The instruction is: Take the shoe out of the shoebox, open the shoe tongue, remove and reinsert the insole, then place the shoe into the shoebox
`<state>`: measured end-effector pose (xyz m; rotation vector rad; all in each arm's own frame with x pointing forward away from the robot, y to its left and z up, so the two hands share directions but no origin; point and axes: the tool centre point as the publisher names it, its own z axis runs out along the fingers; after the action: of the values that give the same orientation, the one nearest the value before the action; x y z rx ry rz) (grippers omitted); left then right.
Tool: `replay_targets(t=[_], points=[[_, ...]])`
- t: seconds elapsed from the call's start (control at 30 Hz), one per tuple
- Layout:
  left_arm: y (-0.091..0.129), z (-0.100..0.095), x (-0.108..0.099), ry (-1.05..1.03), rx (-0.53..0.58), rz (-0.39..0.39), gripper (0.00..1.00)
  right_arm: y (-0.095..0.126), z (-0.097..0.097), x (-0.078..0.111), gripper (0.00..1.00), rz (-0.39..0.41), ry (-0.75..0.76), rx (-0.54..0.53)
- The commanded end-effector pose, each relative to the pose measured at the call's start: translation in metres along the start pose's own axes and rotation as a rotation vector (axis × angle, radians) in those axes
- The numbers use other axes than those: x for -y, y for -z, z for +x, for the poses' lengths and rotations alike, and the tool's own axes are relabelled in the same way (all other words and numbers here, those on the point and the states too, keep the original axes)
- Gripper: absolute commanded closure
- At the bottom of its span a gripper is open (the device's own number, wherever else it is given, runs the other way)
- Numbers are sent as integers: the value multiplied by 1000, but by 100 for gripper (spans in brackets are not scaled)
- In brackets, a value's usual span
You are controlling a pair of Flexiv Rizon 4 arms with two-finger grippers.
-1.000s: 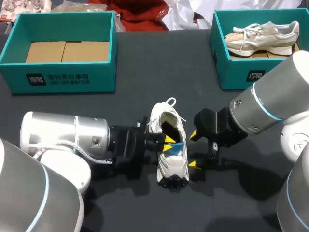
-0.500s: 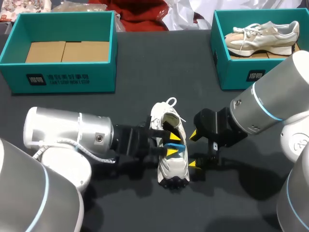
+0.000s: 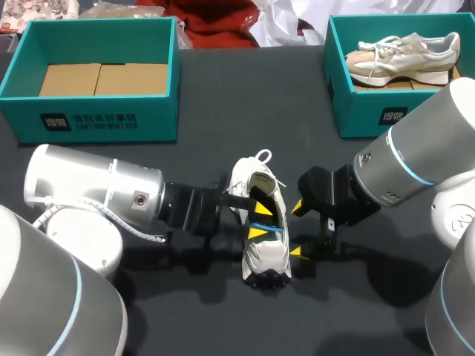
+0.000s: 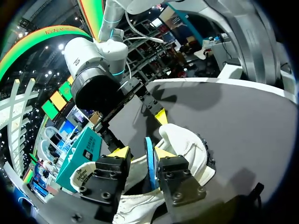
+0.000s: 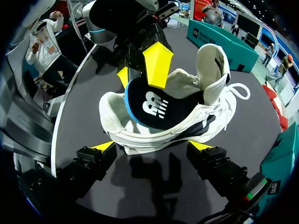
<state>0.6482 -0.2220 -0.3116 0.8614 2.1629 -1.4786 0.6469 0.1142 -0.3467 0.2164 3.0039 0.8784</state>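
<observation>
A white sneaker lies on the dark table, heel toward me, tongue pulled back. Its dark insole with a blue edge sits tilted in the shoe's opening, raised at the heel. My left gripper comes in from the left over the opening. Its fingers stand apart with the insole's blue edge between them, near one finger and clear of the other. My right gripper stands open beside the shoe's right side, and its fingertips are spaced along it without touching. The left teal shoebox holds only cardboard.
A second teal box at the back right holds another pale sneaker. Cloth and paper lie along the table's far edge. Bare dark tabletop lies in front of the shoe and between the two boxes.
My left gripper's fingers have spread apart off the insole, which has settled lower in the shoe. The left wrist has turned and drawn back slightly. The right arm has kept still.
</observation>
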Motion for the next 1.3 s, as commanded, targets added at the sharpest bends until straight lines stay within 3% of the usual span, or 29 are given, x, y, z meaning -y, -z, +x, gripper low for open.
replay_targets(t=[0.03,0.13,0.2,0.57,0.77,0.83,0.93,1.3], points=[[-10,4,-3,8,-44,-24,68,-1,2,1,0,-1,0,3],[-17,9,-7,9,-50,-37,74,-1,2,1,0,-1,0,3],[-22,12,-11,2,-53,-55,100,-1,2,1,0,-1,0,3],[-22,13,-35,-29,-58,-200,100,-1,2,1,0,-1,0,3],[-9,8,-28,-10,-50,-167,100,-1,2,1,0,-1,0,3],[-4,6,-23,-1,-54,-142,84,-1,2,1,0,-1,0,3],[2,2,-16,4,-60,-117,75,-1,2,1,0,-1,0,3],[12,0,2,2,-155,-65,65,-1,2,1,0,-1,0,3]])
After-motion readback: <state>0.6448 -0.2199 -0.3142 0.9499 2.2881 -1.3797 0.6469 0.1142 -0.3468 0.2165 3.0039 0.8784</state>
